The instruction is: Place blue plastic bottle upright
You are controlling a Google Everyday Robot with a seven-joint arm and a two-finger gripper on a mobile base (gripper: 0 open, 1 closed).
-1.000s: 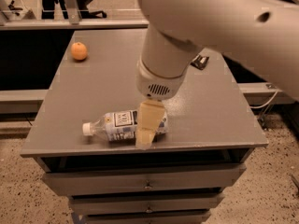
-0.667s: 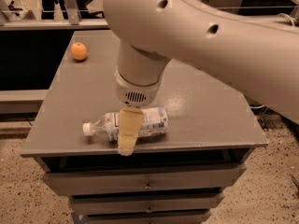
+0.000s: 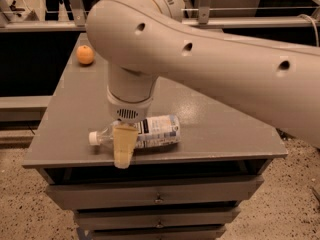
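Note:
The blue plastic bottle (image 3: 159,131) lies on its side near the front edge of the grey cabinet top (image 3: 210,114), white cap pointing left and label to the right. My gripper (image 3: 123,153) hangs straight down from the big white arm (image 3: 210,59). It sits over the bottle's neck end, just right of the cap, and hides part of the bottle. Its tip reaches down to the cabinet's front edge.
An orange (image 3: 85,55) sits at the far left back of the cabinet top. Drawers (image 3: 159,198) run below the front edge. Speckled floor lies on both sides, and dark shelving and rails stand behind.
My arm and gripper have moved left along the bottle, from its label part to its neck end. The bottle still lies in the same place.

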